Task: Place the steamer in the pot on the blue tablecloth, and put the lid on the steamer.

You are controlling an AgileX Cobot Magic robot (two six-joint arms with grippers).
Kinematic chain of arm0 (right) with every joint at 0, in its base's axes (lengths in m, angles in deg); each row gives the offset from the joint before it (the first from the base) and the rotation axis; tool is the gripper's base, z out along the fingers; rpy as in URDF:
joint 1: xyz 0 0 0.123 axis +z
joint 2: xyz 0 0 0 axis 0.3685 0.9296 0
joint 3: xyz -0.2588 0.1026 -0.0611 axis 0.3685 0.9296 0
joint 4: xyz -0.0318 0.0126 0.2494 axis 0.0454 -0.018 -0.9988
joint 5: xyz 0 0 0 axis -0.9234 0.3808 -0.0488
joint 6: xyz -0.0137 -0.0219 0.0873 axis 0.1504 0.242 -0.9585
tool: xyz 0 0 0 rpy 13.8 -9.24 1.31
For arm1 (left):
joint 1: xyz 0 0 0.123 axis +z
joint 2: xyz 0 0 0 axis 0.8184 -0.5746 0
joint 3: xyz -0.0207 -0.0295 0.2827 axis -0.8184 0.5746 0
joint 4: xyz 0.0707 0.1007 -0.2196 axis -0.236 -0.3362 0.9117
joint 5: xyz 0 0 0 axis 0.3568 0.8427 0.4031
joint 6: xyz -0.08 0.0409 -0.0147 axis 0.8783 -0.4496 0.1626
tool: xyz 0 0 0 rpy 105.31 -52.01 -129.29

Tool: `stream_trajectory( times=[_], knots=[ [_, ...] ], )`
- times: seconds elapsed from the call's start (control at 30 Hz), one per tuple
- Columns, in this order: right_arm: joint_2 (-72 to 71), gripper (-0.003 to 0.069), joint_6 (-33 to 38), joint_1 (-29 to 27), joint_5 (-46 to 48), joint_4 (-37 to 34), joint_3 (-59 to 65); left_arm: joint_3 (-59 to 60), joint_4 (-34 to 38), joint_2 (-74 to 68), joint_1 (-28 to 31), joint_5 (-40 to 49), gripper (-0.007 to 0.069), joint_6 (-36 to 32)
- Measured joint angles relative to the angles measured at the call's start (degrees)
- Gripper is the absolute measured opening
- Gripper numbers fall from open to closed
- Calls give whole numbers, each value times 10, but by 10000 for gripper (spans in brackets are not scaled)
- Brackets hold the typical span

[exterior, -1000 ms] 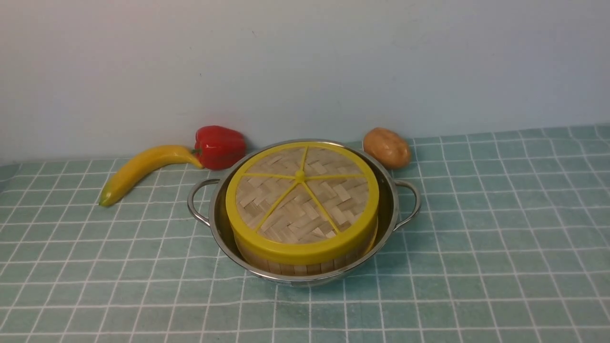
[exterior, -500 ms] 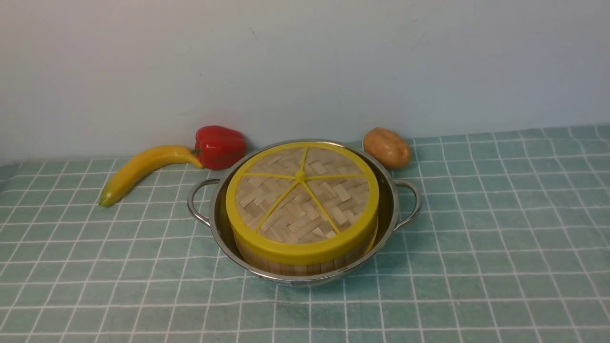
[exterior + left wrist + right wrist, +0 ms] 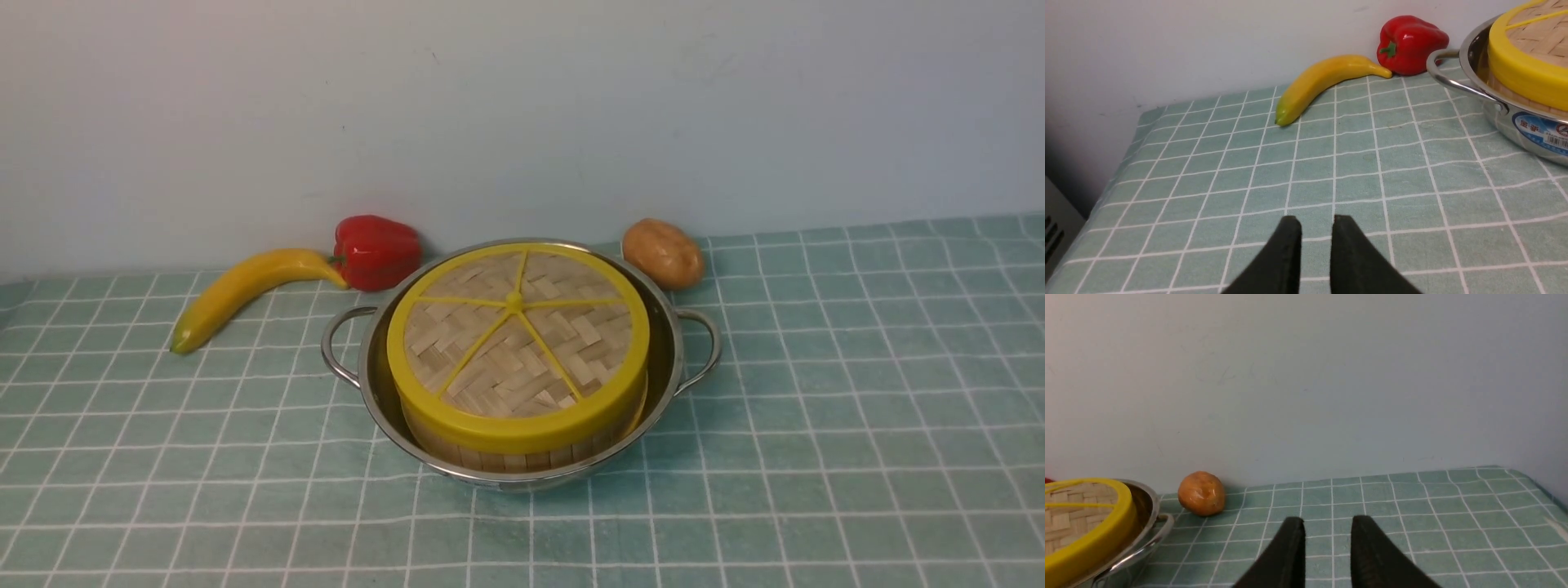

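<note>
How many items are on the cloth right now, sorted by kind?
Produce: 3 - banana, red pepper, potato
Cookware: 3 - pot, steamer, lid
Total: 6

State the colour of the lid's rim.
Yellow, around the flat woven bamboo lid; clearest in the front view.

Glossy steel pot (image 3: 665,371), woven bamboo lid (image 3: 516,343), seemingly matt cloth (image 3: 816,425).
</note>
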Motion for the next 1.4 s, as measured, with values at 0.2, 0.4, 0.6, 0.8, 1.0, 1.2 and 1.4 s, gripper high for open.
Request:
stream_trajectory(
  times=[0.2, 0.4, 0.6, 0.8, 1.0, 1.2, 1.4],
  knots=[
    [0, 201, 2, 0, -41, 0, 37, 0, 0, 0, 0, 0, 119, 0],
    [0, 216, 2, 0, -40, -3, 37, 0, 0, 0, 0, 0, 136, -1],
    [0, 237, 2, 0, -39, -3, 37, 0, 0, 0, 0, 0, 147, -1],
    [0, 243, 2, 0, -39, -3, 37, 0, 0, 0, 0, 0, 149, -1],
    [0, 243, 2, 0, -39, -3, 37, 0, 0, 0, -1, 0, 160, -1],
    [0, 243, 2, 0, -39, -3, 37, 0, 0, 0, -1, 0, 170, -1],
    [0, 243, 2, 0, -39, -3, 37, 0, 0, 0, -1, 0, 188, -3]
  ],
)
